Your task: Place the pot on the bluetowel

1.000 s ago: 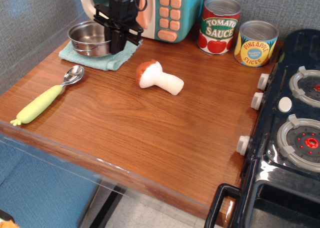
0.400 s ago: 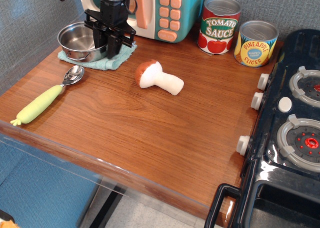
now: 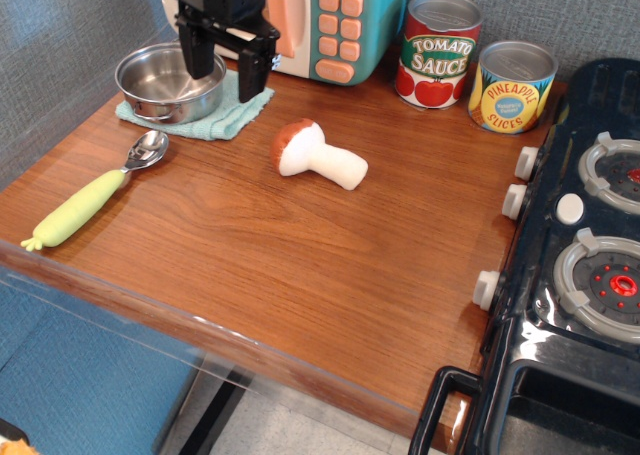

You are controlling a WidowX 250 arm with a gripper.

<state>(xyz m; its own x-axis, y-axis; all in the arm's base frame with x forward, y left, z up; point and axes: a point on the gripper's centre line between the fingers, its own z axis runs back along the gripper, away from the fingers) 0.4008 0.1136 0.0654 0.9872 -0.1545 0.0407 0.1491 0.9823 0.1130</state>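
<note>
The shiny steel pot (image 3: 166,81) sits on the aqua-blue towel (image 3: 232,117) at the table's far left corner. My black gripper (image 3: 224,67) hangs just above the pot's right rim, in front of the toy microwave. Its two fingers (image 3: 253,74) are spread apart and hold nothing. The pot stands free of the fingers.
A toy mushroom (image 3: 315,155) lies mid-table. A spoon with a yellow-green handle (image 3: 98,190) lies at the left. A toy microwave (image 3: 320,20) stands at the back, with tomato sauce (image 3: 438,51) and pineapple (image 3: 511,87) cans to its right. A black toy stove (image 3: 585,265) fills the right side.
The gripper moved the pot slightly left on the towel, then opened, let go of the rim and rose a little.
</note>
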